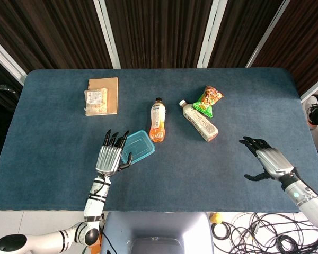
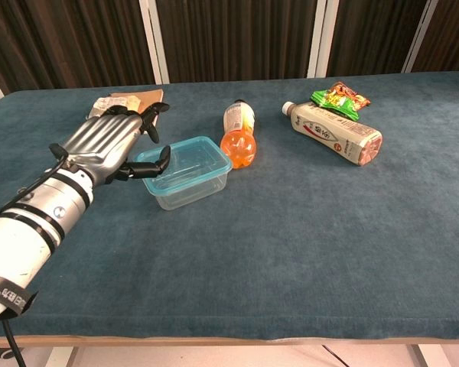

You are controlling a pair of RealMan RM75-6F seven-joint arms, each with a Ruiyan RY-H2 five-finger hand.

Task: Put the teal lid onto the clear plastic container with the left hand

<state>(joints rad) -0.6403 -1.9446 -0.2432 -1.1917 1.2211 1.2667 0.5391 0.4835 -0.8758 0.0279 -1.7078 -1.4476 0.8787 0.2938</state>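
Note:
The teal lid (image 1: 138, 146) (image 2: 185, 155) sits on top of the clear plastic container (image 2: 190, 189), just left of the orange bottle. My left hand (image 1: 111, 154) (image 2: 109, 145) hovers beside the container's left side, fingers spread, holding nothing; its thumb is close to the lid's left edge, and I cannot tell if it touches. My right hand (image 1: 265, 159) hangs open over the table's right front corner, far from the container; only a fingertip of it shows in the chest view.
An orange drink bottle (image 1: 158, 120) (image 2: 239, 136) lies right beside the container. A white bottle (image 1: 200, 121) (image 2: 336, 134) and a green snack bag (image 1: 209, 100) (image 2: 340, 97) lie further right. A brown notebook with a wrapped snack (image 1: 102, 96) (image 2: 116, 107) sits at the back left.

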